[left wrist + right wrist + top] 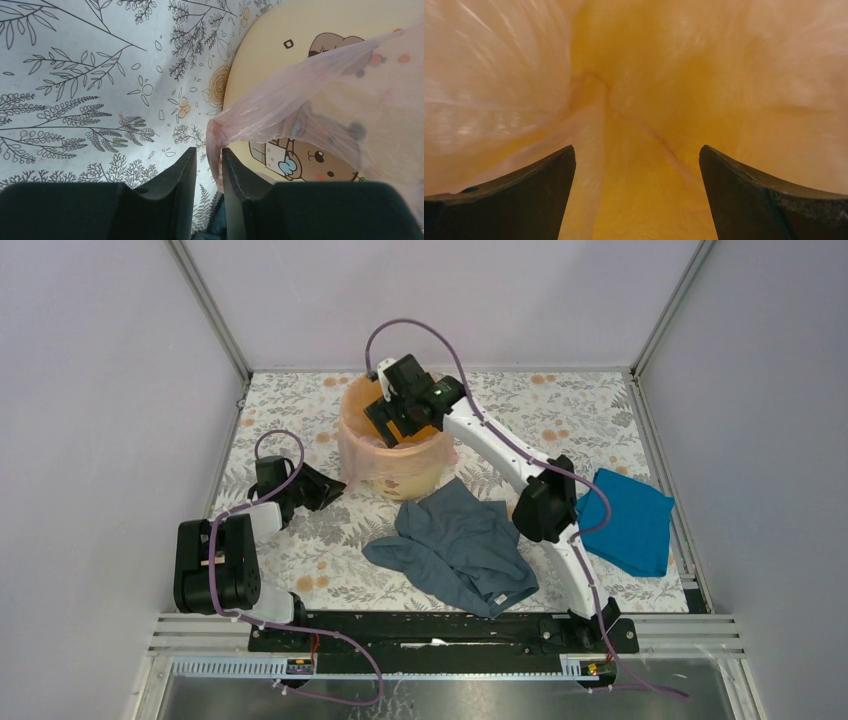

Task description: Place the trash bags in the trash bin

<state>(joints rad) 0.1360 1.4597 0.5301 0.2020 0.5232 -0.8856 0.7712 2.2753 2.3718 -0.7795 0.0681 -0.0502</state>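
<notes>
Bag [357, 455] sits in the bin [412, 476], film draped over its rim. Right gripper [636, 150] is inside the bin mouth, jaws wide, gripping nothing. Left gripper [209, 150] is beside the bin, jaws narrow around a bag corner; can't tell if pinched.

Left gripper [209, 154]: dark fingers at bottom edge, narrowly apart. Trash bag [320, 95]: pale-pink translucent film across bin wall, bunched corner hanging into the finger gap, against the right-hand finger. Trash bin [260, 60]: yellow, cartoon bear prints. Tablecloth [90, 100]: pale, leaf-and-flower line print.
</notes>
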